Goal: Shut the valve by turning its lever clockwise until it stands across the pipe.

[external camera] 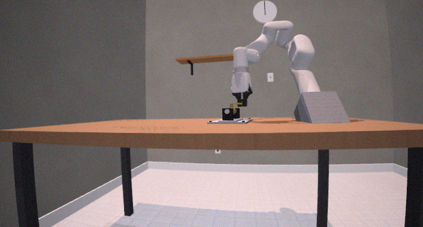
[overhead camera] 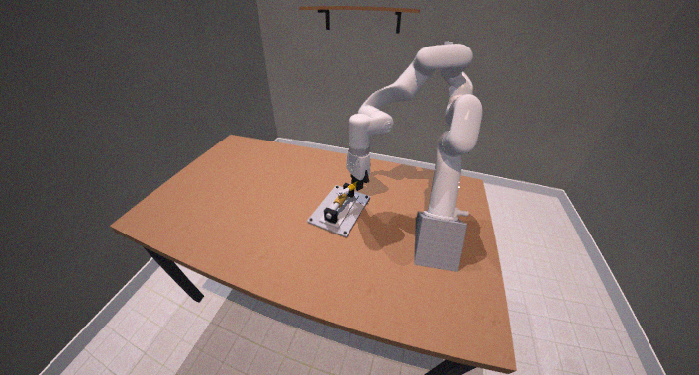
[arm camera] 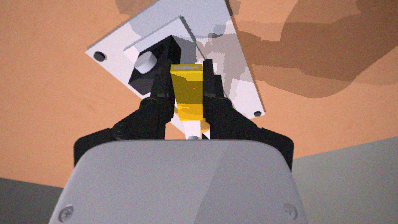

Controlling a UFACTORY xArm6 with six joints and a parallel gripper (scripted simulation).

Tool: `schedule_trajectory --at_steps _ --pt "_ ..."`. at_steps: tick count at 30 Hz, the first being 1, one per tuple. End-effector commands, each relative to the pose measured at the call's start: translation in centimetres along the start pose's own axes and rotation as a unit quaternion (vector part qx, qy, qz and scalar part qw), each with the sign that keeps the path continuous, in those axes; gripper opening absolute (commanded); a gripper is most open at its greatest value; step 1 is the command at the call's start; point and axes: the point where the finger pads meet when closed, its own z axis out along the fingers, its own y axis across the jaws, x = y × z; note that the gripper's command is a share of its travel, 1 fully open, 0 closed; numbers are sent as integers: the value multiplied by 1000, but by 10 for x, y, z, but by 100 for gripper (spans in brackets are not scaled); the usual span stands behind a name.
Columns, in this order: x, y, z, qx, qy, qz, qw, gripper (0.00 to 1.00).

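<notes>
The valve point(overhead camera: 337, 206) stands on a light grey baseplate point(overhead camera: 340, 212) near the middle of the table, with a black pipe block point(arm camera: 150, 67) and a yellow flat lever point(arm camera: 189, 92). In the wrist view the lever runs between my two black fingers, and my gripper point(arm camera: 188, 72) is shut on the lever. In the top view my gripper point(overhead camera: 357, 179) is at the plate's far corner, holding the lever's outer end point(overhead camera: 352, 186). In the exterior view the gripper point(external camera: 241, 102) hangs just right of the valve point(external camera: 230, 112). The lever stands at a slant to the pipe.
The arm's grey base block point(overhead camera: 440, 239) stands on the table to the right of the plate. A wooden wall shelf point(external camera: 205, 59) hangs behind the arm, well above the table.
</notes>
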Motion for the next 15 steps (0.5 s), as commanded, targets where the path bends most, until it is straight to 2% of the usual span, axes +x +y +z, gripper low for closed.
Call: schedule_trajectory --at_steps 1,15 --pt "0 4 0 -1 -1 12 1000 0" --pt "-1 11 0 -1 -1 52 999 0"
